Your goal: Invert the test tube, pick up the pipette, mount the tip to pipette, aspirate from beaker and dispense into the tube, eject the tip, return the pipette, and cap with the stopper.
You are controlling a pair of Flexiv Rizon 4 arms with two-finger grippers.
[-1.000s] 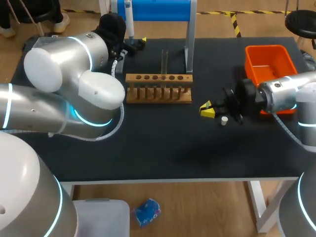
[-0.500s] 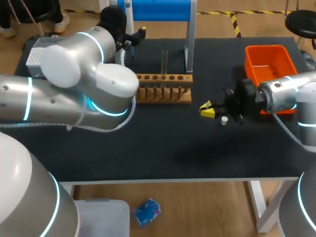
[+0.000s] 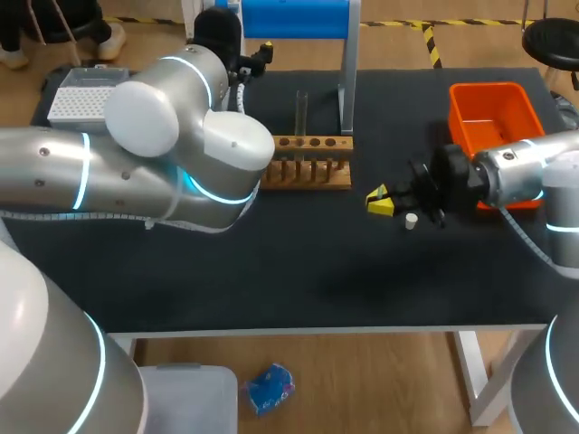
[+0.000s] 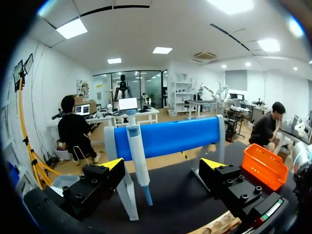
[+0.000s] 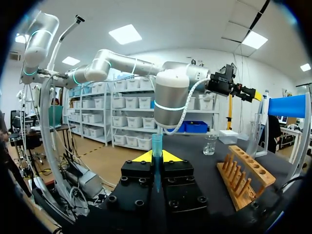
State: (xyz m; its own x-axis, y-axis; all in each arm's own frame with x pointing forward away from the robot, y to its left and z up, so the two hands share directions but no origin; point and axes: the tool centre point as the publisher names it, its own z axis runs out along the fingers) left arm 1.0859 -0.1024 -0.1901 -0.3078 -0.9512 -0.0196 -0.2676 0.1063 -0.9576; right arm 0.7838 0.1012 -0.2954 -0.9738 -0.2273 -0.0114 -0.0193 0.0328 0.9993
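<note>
Facing pipette (image 4: pixel 139 161) on blue stand (image 4: pixel 170 136): left tool (image 4: pixel 163 165) wide open, empty | right tool (image 5: pixel 156 157) closed on thin blue tube (image 5: pixel 156 144)

left end effector (image 4: pixel 163 165) spread, far forward | right end effector (image 3: pixel 380 201) closed, pointing inward

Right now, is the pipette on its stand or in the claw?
On its stand: the pipette hangs from the blue bar, ahead of the open left claw, untouched.
</note>
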